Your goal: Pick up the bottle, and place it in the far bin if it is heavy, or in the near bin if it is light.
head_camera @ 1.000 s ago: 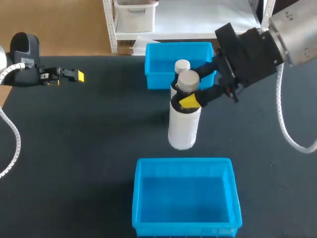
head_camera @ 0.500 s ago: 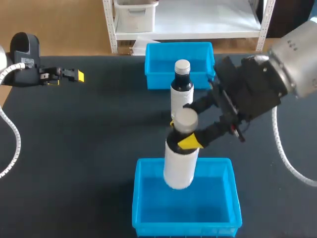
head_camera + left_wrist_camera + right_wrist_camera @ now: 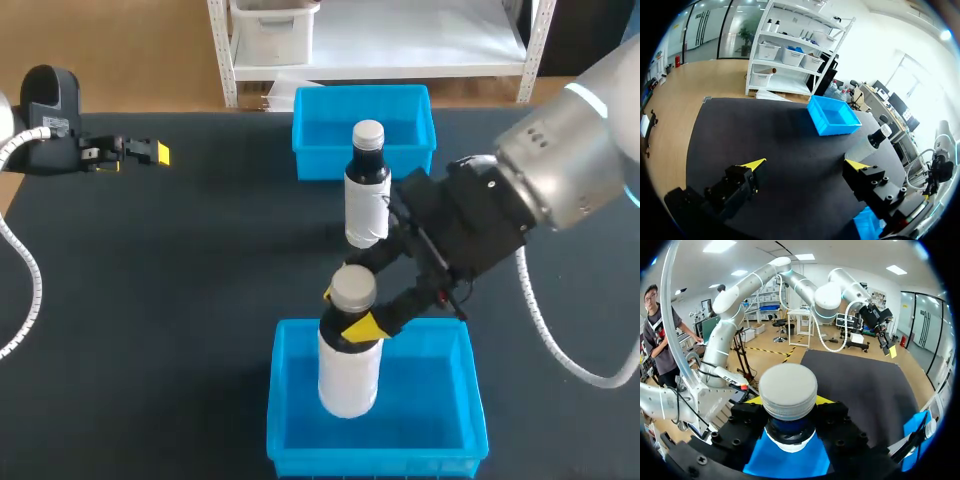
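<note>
White bottle [image 3: 349,370], clamped at the neck between both fingers of the right claw [image 3: 347,312], hangs upright over the near bin [image 3: 478,400] at the near edge of the tabletop [image 3: 150,300]. Within one second it travels there from beside the dark bottle [image 3: 367,195] standing before the far bin [image 3: 310,140]. This suggests it is judged light, and only lowering and release remain. The left claw [image 3: 150,152] rests open and empty near the far left corner.

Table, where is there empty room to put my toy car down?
The widest bare patch of table lies between the left fingers and the near bin. The middle is crowded: the dark bottle stands between the far bin and the near bin, and the right fingers hold the white bottle over the near bin.
</note>
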Controlling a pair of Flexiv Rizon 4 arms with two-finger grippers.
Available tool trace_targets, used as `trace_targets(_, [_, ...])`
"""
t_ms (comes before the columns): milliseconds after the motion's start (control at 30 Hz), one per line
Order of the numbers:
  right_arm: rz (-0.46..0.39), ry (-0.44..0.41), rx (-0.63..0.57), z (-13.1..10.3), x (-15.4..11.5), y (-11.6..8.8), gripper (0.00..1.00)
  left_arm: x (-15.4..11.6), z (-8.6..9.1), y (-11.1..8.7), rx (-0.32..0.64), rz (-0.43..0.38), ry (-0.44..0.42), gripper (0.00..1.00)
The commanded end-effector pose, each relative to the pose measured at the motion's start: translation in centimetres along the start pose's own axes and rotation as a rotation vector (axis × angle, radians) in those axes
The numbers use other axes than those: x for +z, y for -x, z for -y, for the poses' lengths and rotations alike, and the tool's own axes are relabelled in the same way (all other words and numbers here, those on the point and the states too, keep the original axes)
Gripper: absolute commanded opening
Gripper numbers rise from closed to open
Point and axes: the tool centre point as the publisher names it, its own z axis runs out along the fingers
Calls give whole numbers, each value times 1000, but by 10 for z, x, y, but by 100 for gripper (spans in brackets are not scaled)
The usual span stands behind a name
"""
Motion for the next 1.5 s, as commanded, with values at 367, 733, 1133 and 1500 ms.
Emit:
trace_targets(367, [15, 34, -3, 17, 21, -19, 0, 0, 0, 0, 0, 0, 0, 100])
trace_targets(733, [-14, 43, -3, 22, 30, -33, 0, 0, 0, 0, 0, 0, 0, 100])
trace_targets(1133, [-31, 57, 7, 22, 33, -43, 23, 0, 0, 0, 0, 0, 0, 100])
trace_targets(1500, [-45, 57, 20, 20, 30, -45, 100, 0, 0, 0, 0, 0, 0, 100])
